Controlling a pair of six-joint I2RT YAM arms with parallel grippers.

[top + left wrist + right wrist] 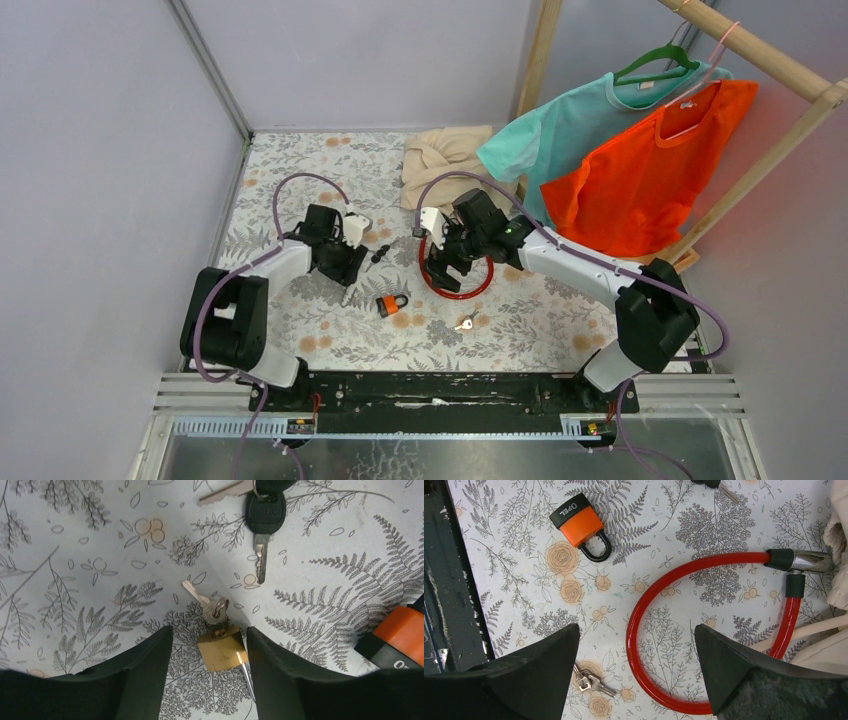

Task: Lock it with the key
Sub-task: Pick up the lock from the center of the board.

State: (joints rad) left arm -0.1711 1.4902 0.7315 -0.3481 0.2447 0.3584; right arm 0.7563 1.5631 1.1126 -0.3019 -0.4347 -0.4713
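A small brass padlock (pixel 221 647) lies on the floral mat between the fingers of my open left gripper (pixel 209 628), touching neither. A silver key on a ring (pixel 200 596) lies at its keyhole end, and its thin silver shackle (pixel 247 677) runs beside the right finger. An orange padlock (pixel 393 303) lies mid-table and shows in the right wrist view (pixel 579 525) and at the left wrist view's right edge (pixel 400 640). My right gripper (pixel 636 630) is open and empty above a red cable lock (pixel 704 562). Loose silver keys (pixel 589 681) lie by its left finger.
A black-headed key (pixel 265 515) lies beyond the brass padlock. A beige cloth (pixel 445 160) lies at the back. A wooden rack (pixel 770 60) with a teal shirt (pixel 560 120) and an orange shirt (pixel 650 170) stands at the right. Grey walls enclose the left and back.
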